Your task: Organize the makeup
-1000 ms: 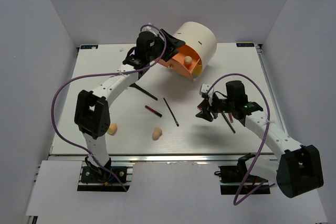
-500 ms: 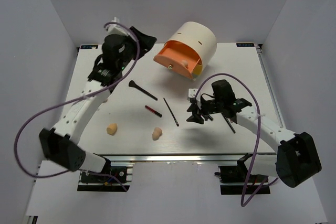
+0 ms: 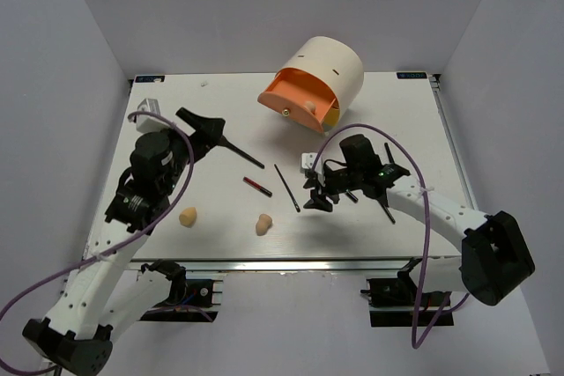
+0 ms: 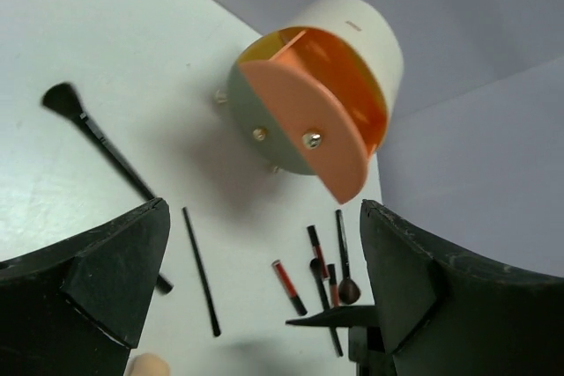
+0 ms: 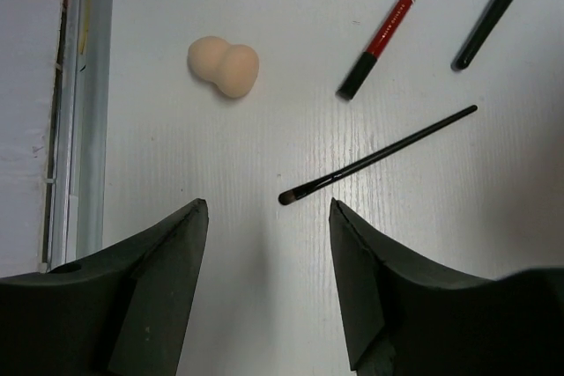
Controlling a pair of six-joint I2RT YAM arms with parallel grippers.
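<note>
L hand back from round case, opened, R hand above thin brush

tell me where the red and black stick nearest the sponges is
In the top view the red-and-black stick lies near the middle of the scene, just left of the slim black brush and a little beyond the right-hand sponge.

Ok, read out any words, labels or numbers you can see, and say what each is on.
Nothing here is legible.
Red-and-black stick: possible faint print on its red part, too small to read.
Bluish tags at the table's back edge: too blurred to read.
Cream case: small dark marks only, no letters.
</note>
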